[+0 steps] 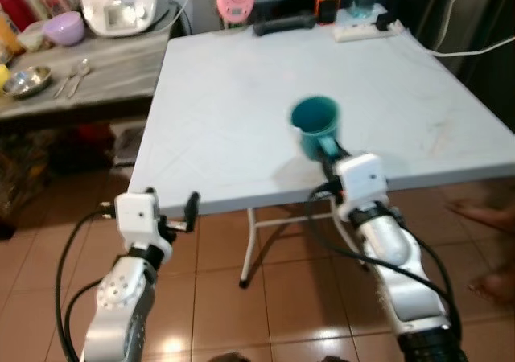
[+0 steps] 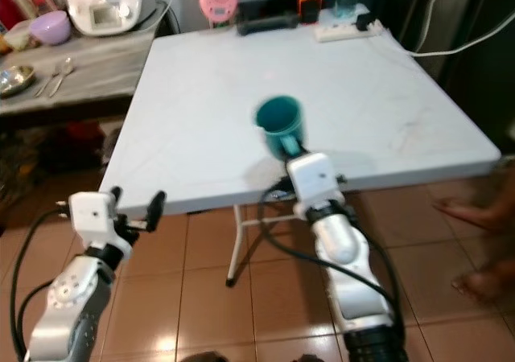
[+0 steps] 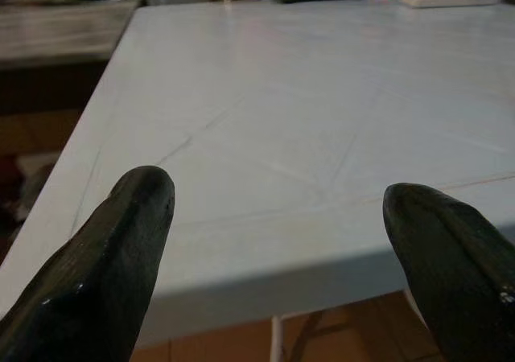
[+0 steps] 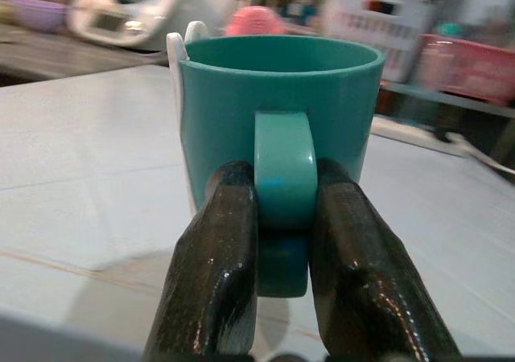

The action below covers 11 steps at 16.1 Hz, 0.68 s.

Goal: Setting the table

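Step in hand: placing. The right gripper (image 4: 282, 217), clamped on the teal mug (image 1: 315, 123) handle, hovers mid-frame over the white table (image 1: 225, 96). Next: lower, release. The left gripper (image 3: 278, 241) is wide open, empty.

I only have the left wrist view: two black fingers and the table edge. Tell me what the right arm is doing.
Observer: The right gripper is shut on the handle of a teal mug, held over the white table.
Operator: Report whether the mug is upright.
Observer: Upright, with its mouth facing up; it looks empty in the right wrist view.
Operator: Tell me what else is around.
Observer: To the robot's left, a side counter holds a steel bowl and spoons.
Operator: Say where my left gripper stands.
Observer: The left gripper is open, just short of the table's near edge.
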Motion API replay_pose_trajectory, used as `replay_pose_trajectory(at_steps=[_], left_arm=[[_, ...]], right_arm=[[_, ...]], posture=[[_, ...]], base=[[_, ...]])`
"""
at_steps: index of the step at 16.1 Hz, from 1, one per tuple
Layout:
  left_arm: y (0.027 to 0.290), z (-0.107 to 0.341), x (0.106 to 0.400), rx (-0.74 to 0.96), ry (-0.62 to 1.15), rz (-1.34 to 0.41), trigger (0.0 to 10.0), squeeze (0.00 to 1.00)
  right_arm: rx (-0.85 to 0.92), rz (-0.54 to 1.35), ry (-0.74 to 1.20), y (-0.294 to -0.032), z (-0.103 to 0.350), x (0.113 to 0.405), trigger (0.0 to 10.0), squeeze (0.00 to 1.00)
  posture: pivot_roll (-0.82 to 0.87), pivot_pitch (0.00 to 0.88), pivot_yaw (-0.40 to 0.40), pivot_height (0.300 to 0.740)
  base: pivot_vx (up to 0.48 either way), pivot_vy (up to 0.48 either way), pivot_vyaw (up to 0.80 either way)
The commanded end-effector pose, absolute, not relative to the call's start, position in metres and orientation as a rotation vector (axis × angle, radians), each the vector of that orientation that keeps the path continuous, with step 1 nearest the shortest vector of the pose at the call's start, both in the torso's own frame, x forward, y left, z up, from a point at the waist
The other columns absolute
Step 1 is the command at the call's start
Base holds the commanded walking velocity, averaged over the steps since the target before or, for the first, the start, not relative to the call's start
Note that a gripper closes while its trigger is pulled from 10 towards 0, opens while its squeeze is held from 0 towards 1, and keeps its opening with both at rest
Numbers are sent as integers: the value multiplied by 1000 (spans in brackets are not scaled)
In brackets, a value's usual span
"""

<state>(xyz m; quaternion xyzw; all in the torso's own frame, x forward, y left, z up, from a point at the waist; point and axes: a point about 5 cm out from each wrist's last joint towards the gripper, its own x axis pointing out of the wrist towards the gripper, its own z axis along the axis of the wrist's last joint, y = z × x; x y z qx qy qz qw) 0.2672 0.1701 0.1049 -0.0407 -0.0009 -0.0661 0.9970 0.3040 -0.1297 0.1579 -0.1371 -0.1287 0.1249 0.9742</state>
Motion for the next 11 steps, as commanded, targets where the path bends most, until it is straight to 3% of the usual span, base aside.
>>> replay_pose_trajectory(at_steps=[1, 11], left_arm=[[179, 106, 267, -62, 1, -108, 10000, 0], [179, 105, 268, -57, 3, -106, 10000, 0]], right_arm=[[-260, 277, -294, -118, 164, 304, 10000, 0], [-266, 281, -310, -116, 166, 307, 10000, 0]], posture=[[-129, 96, 113, 740], [-122, 88, 111, 740]], base=[[0, 480, 0], [0, 480, 0]])
